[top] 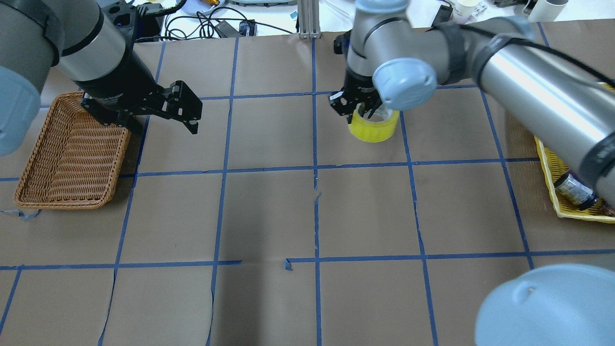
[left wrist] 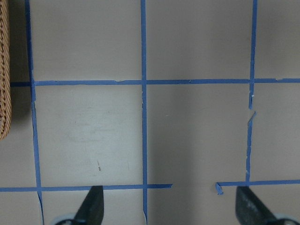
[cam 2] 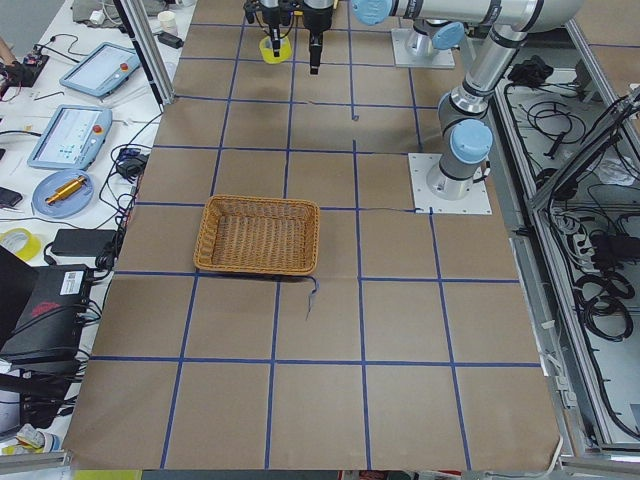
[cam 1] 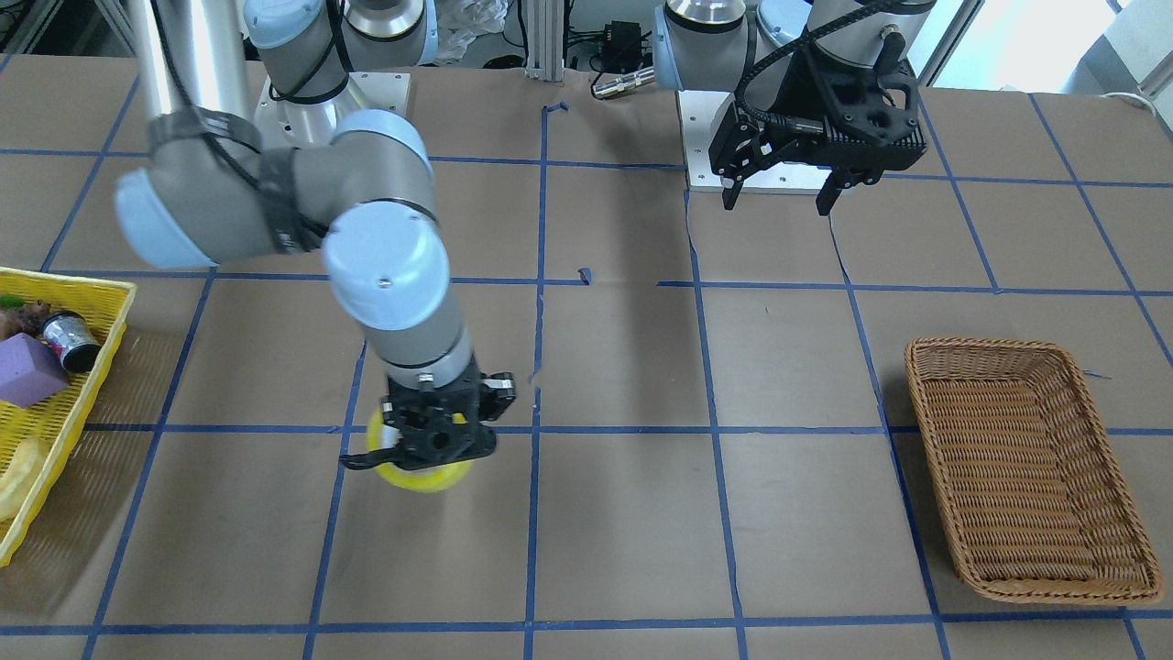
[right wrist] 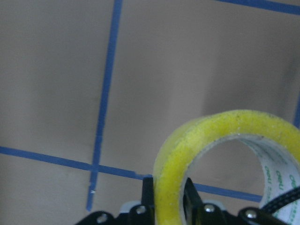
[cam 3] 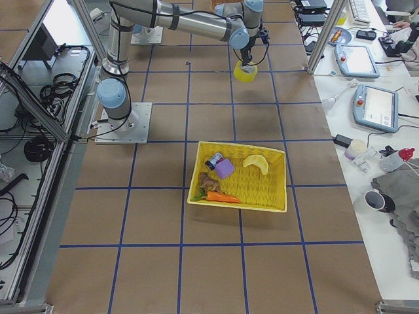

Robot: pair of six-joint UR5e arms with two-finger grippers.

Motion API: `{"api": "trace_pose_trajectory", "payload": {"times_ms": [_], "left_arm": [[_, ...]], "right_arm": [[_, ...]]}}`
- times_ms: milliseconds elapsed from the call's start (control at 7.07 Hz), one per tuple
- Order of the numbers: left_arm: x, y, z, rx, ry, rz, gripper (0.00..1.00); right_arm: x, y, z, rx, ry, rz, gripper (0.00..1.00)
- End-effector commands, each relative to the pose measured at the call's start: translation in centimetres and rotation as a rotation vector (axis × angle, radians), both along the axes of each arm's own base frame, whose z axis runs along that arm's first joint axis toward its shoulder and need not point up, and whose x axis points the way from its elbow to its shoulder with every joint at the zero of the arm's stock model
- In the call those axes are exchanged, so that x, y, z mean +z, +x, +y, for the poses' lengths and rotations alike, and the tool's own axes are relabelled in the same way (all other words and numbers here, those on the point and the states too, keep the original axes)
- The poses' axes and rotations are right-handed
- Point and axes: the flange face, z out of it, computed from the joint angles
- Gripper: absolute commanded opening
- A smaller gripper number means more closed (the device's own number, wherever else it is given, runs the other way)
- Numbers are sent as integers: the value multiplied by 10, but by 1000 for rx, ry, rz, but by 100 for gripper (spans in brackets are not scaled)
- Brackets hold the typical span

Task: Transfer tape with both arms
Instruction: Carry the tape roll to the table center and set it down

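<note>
Right gripper (cam 1: 431, 458) is gripping the tape (cam 1: 417, 477): in the right wrist view one finger is sitting inside the ring against the white core and the other is pressing on the yellow outer face, so the jaws are closed down onto the roll's wall. The roll is hanging below the gripper over the table (cam 1: 623, 532), on the robot's right half. It is just beside the centre grid line and well apart from the yellow tray (cam 1: 64, 280) at that end. The roll is not touching the paper but is held well above it. Left gripper (cam 1: 779, 197) is hovering above the table with its jaws spread wide. The left wrist view is showing both fingertips (left wrist: 93, 206) far apart with only bare paper and blue lines between them, so it is holding nothing. It is sitting near the wicker basket (cam 1: 985, 344) on the robot's left side, above the table rather than over the basket. The tray is holding a purple block (cam 1: 27, 371) and a small silver-black cylinder (cam 1: 69, 341).
</note>
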Motion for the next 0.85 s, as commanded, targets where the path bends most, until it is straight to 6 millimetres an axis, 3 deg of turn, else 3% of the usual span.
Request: {"api": "trace_pose_trajectory", "payload": {"times_ms": [0,283,425,566,708], "left_arm": [[0,0,0,-1,-1,0,100],[0,0,0,-1,-1,0,100],[0,0,0,0,0,0,100],[0,-1,0,-1,0,0,100],[0,-1,0,-1,0,0,100]], "right_arm": [[-42,87,28,60,-27,-17,0],[-62,107,37,85,17,-76,0],[-62,111,41,97,26,-98,12],[-65,108,42,110,20,-83,96],[-48,101,39,104,-5,-89,100]]}}
